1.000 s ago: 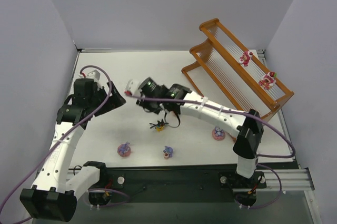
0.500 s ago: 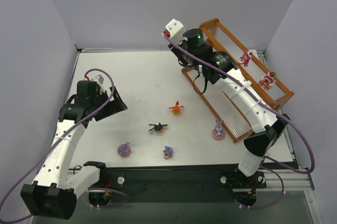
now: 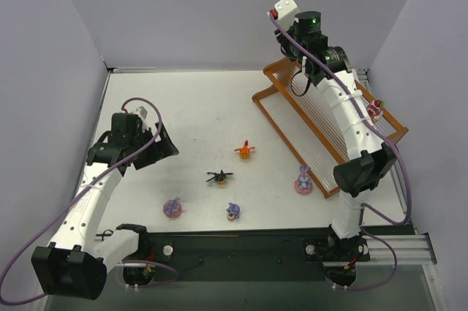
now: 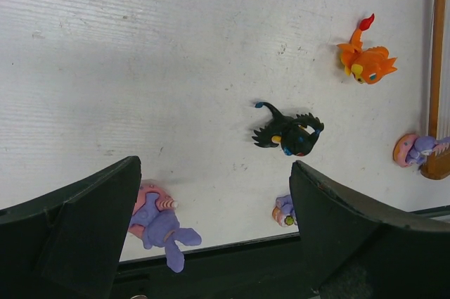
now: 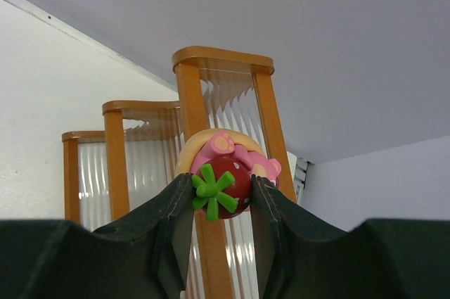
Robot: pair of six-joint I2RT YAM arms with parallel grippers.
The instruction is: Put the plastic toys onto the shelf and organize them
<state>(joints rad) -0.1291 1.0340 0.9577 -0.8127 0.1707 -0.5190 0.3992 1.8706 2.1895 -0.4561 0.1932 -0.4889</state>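
Right pincer (image 5: 221,206) is clamped on a pink bear toy (image 5: 226,165). The toy carries a red strawberry, green leaf toward the wrist cam, and my jaws squeeze it from both sides.

Change: a second ago this arm was stretched low over mid-table. Half a second ago it was rising by the shelf's (image 5: 191,95) end. Now it's high, with the toy hanging in front of the top-tier posts. I can't tell if it's clear of the rim.

Read: pick done, carry nearly done. Lowering onto a tier and letting go are still to do.

Still on the table:
- orange toy (image 3: 245,151)
- black winged toy (image 3: 219,176)
- three purple toys (image 3: 173,208)

None of these has shifted in the last half second. One pink toy (image 3: 374,110) sits on the top tier. The second one seen earlier is now behind my arm.

Left pincer (image 4: 214,169) has jaws apart and is empty, hovering over the table.

Writing: no brand, label or text readable anywhere.
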